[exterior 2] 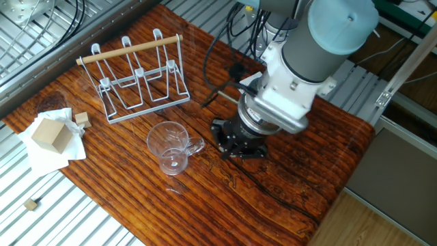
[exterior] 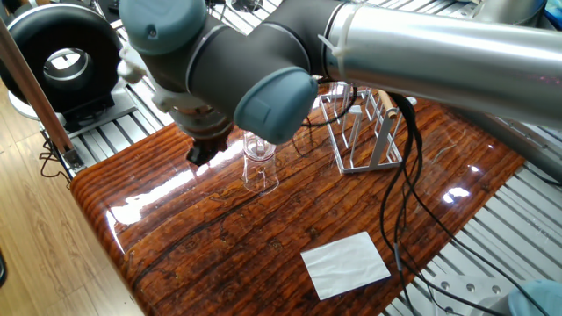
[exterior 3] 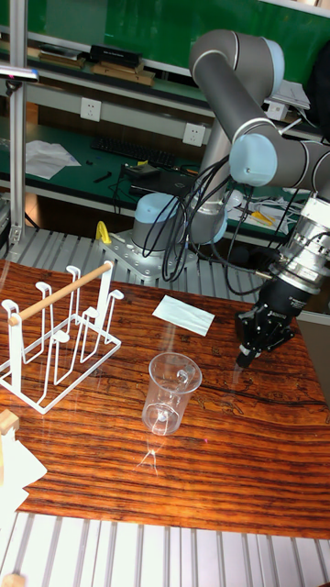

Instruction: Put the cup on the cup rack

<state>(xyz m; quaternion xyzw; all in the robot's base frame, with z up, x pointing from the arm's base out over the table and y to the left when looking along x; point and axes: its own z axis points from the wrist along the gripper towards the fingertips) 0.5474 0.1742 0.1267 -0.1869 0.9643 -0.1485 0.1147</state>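
We have nearly everything left: the glass cup (exterior 2: 171, 147) stands on the wooden table (exterior 2: 287, 184), well apart from the empty cup rack (exterior 2: 136, 78). Our gripper (exterior 2: 235, 139) hovers beside it, holding nothing; its fingers are closed.

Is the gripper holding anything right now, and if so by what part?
Nothing is held. The gripper is apart from the cup, which stands alone on the table.

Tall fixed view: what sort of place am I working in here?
Most likely a robotics lab or workshop. The table rests on an aluminium-slat bench, the arm's cabling hangs loose, and behind it a workbench holds a keyboard and papers below wall sockets.
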